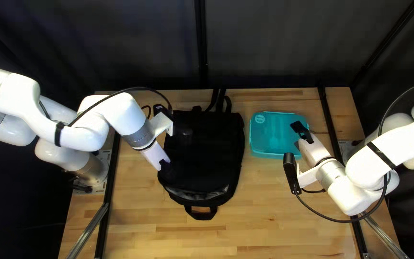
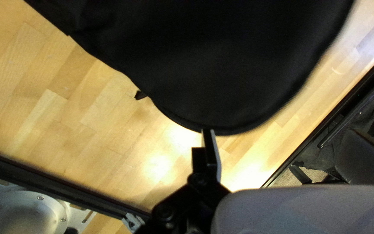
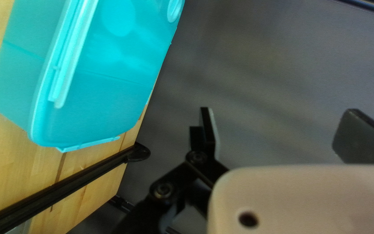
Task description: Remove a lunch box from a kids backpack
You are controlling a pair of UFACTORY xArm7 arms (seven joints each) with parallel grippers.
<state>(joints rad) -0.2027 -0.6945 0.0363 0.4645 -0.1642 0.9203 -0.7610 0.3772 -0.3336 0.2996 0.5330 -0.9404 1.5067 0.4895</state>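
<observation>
The teal lunch box [image 1: 271, 132] sits on the table [image 1: 269, 216], right of centre in the top left view, beside the black backpack [image 1: 204, 153]. My right gripper [image 1: 296, 135] slants toward upper left by the box's right side, fingers spread. My left gripper [image 1: 156, 154], also spread, angles toward lower right at the backpack's left edge.

We are counting two white arms, the left one [image 1: 77, 136] and the right one [image 1: 394, 144], and two claws, the left claw [image 1: 177, 156] and the right claw [image 1: 297, 135], each bearing two fingers [image 3: 361, 138], four in all. We are also finding one bench [image 1: 274, 216], one backpack [image 1: 202, 153], one lunch box [image 1: 271, 136], two black rails [image 1: 103, 225], two silver bars [image 1: 88, 230] and two black cables [image 1: 331, 219].
</observation>
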